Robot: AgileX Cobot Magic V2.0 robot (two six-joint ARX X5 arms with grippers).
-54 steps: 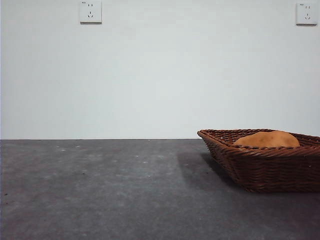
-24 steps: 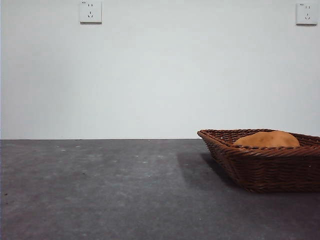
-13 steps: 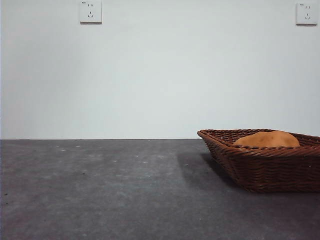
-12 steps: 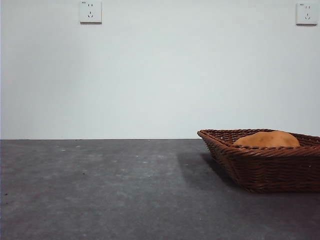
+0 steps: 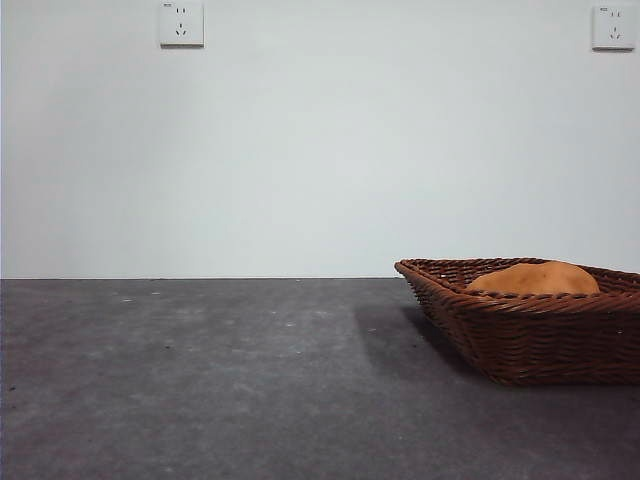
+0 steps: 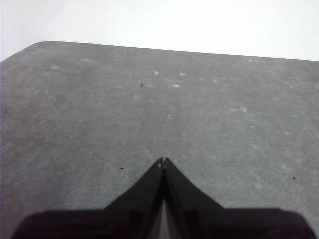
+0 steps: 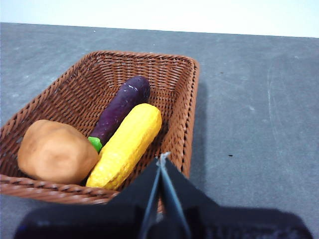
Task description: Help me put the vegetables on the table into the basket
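The brown wicker basket (image 7: 187, 99) sits on the dark grey table (image 7: 259, 99); it also shows at the right of the front view (image 5: 530, 340). Inside it lie the yellow corn cob (image 7: 127, 144), the purple eggplant (image 7: 119, 107) with its green cap, and the orange-brown potato (image 7: 55, 152). In the front view only the potato (image 5: 535, 278) shows above the rim. My right gripper (image 7: 162, 158) is shut and empty, held above the basket's near rim. My left gripper (image 6: 163, 161) is shut and empty over the bare table (image 6: 149, 99).
A white wall stands behind the table, with two sockets (image 5: 181, 23) (image 5: 612, 26) high up. The table's far edge with a rounded corner (image 6: 35, 46) shows in the left wrist view.
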